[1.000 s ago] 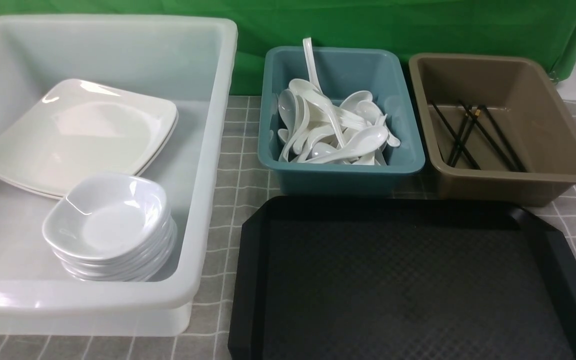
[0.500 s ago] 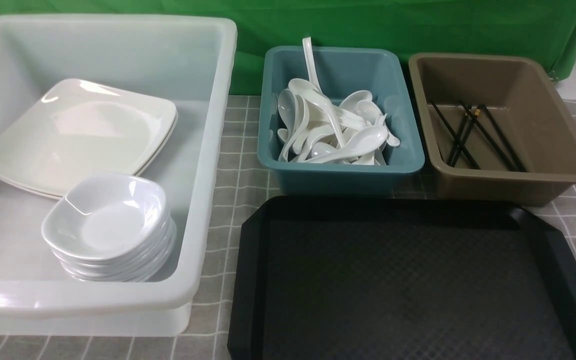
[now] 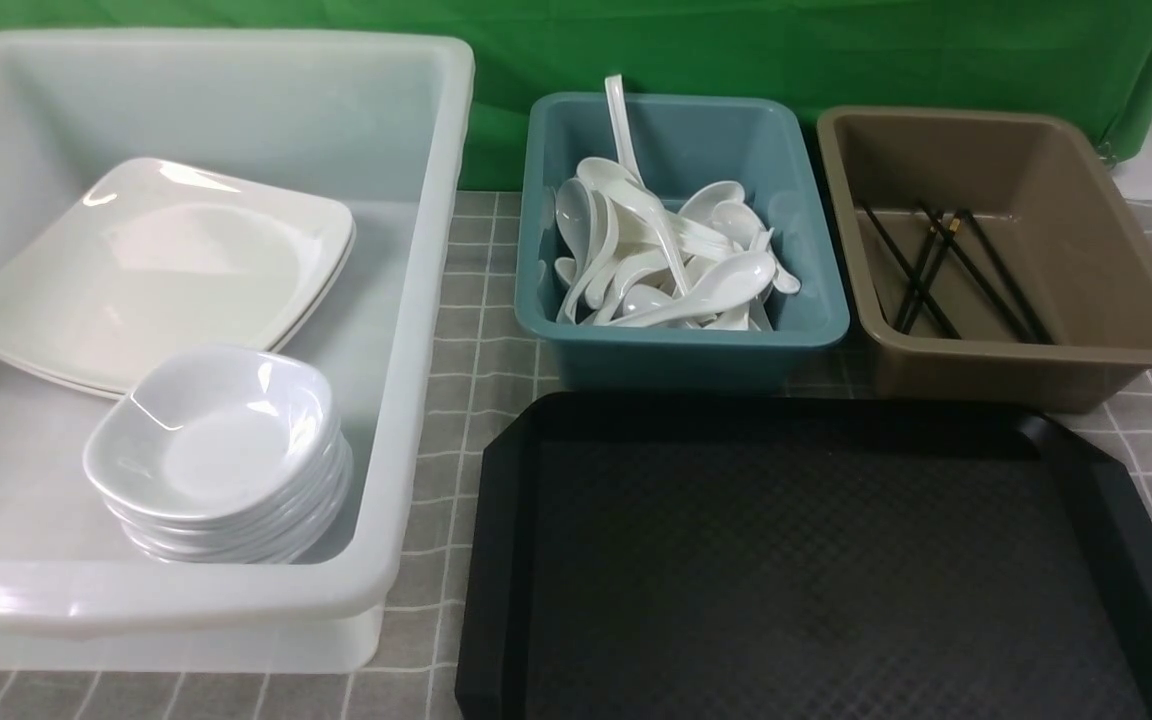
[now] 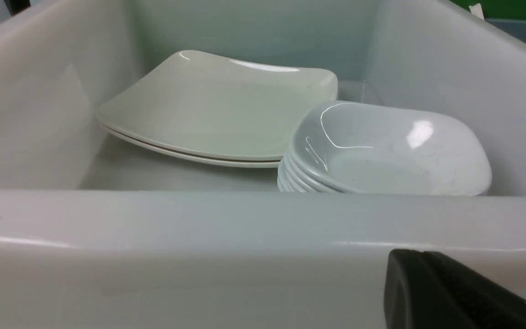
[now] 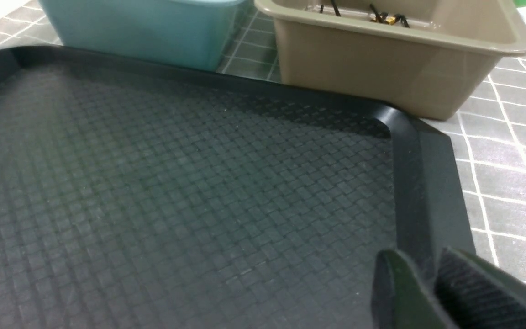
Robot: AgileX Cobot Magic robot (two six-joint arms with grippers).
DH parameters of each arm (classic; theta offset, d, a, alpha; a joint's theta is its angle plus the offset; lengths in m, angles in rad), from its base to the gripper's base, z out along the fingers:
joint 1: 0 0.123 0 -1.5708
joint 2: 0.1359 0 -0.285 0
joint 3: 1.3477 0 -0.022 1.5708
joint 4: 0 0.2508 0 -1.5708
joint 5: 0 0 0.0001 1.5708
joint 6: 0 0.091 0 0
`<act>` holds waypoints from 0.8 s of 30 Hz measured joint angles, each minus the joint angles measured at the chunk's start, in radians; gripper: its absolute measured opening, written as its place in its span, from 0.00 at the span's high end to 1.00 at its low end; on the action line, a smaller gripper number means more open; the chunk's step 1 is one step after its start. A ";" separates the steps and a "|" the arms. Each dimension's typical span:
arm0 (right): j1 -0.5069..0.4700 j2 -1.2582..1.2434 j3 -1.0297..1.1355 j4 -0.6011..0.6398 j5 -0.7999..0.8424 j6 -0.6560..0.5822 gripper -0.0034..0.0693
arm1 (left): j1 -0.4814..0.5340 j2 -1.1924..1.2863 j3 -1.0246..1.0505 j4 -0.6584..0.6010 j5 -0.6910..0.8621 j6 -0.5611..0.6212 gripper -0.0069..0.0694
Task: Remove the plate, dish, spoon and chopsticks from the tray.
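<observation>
Tray bare: plates, dishes sorted into white tub. Left gripper clenched, empty; right gripper slightly parted, grasping nothing.

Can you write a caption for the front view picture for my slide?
Empty tray in front; plates and dishes sorted in the white tub.

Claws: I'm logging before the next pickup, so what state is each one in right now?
Left claw: closed, holding nothing.
Right claw: slightly open, empty.
</observation>
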 joint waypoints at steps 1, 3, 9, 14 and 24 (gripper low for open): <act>0.000 0.000 0.000 0.000 0.000 0.000 0.71 | 0.000 0.000 0.000 0.025 -0.001 -0.028 0.90; 0.000 0.000 0.000 0.000 0.000 0.000 0.70 | 0.000 0.000 0.000 0.116 -0.004 -0.140 0.90; 0.000 0.000 0.000 0.000 0.000 0.000 0.68 | 0.000 0.000 0.000 0.227 -0.018 -0.248 0.90; 0.000 0.000 0.000 0.000 0.000 0.000 0.66 | 0.000 0.000 0.000 0.235 -0.019 -0.261 0.90; 0.000 0.000 0.000 0.000 0.000 0.000 0.63 | 0.000 0.000 0.000 0.237 -0.022 -0.262 0.90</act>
